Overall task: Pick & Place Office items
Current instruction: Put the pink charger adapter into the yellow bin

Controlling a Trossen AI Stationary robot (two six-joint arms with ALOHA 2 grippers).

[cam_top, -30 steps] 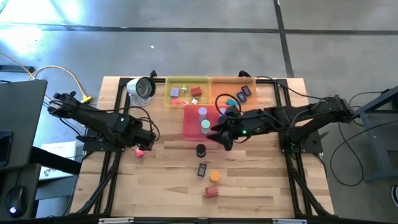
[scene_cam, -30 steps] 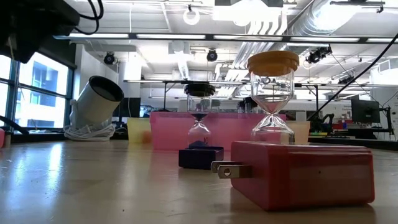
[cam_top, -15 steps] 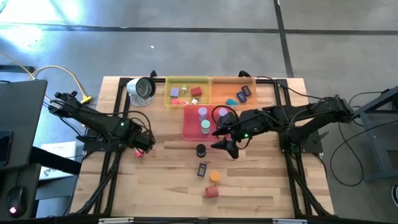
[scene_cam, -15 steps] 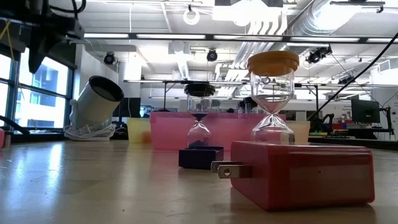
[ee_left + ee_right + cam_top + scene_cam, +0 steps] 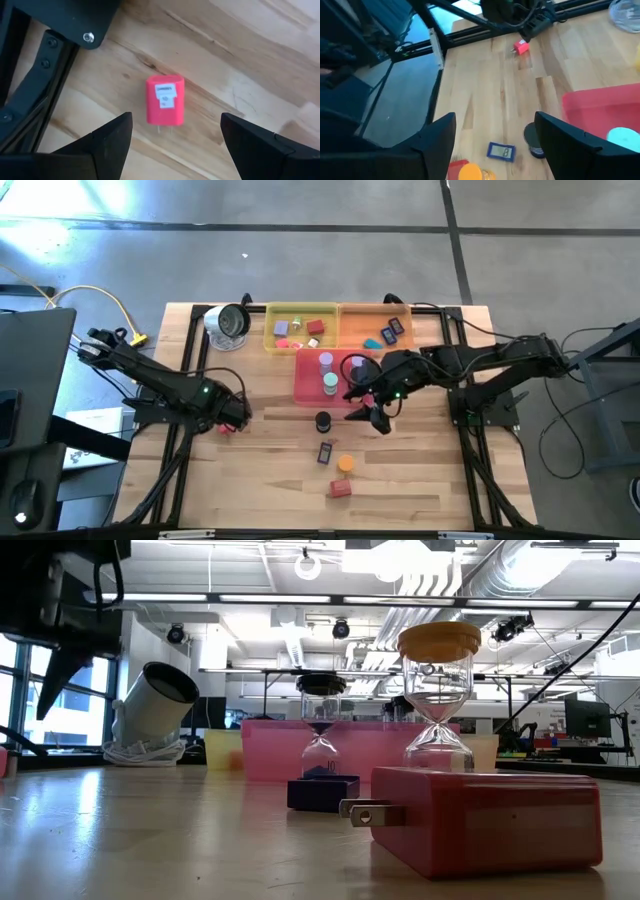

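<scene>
Your left gripper (image 5: 172,137) hangs over the pink charger (image 5: 165,99), whose white label is unreadable, near the tabletop's (image 5: 420,470) left edge. Its fingers (image 5: 107,137) are spread, touching nothing. Your right gripper's (image 5: 492,132) fingers also gape empty mid-tabletop.

We see two black arms made of chunky joints, with thin black cables looping along them. A little green light glows on each. Just behind the left gripper's (image 5: 172,145) fingers (image 5: 107,142), a silver screw shines.

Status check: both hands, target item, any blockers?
Left hand open, above the red plug block, not touching. Right hand open, empty, right of the black cylinder. Nothing between left fingers and block.
</scene>
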